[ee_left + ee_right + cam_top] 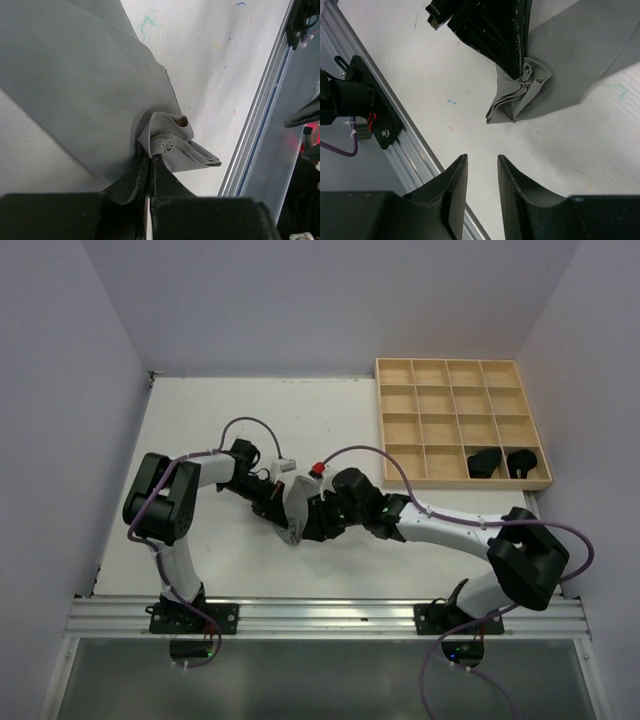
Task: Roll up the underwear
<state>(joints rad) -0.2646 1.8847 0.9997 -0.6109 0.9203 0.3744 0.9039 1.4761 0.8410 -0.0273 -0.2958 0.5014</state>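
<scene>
One grey brief point(75, 90), corner pinched in our left gripper point(149, 164), sits 1 o'clock of the right gripper point(481, 172), apart, empty. Shallow pinch: we risk slippage.

I see a wooden grid tray point(381, 420) at the far right corner of the white table point(200, 430). A metal rail point(330, 615) runs along the near edge. Small coloured pen marks point(147, 22) dot the tabletop, and pale walls point(330, 300) stand around it.
</scene>
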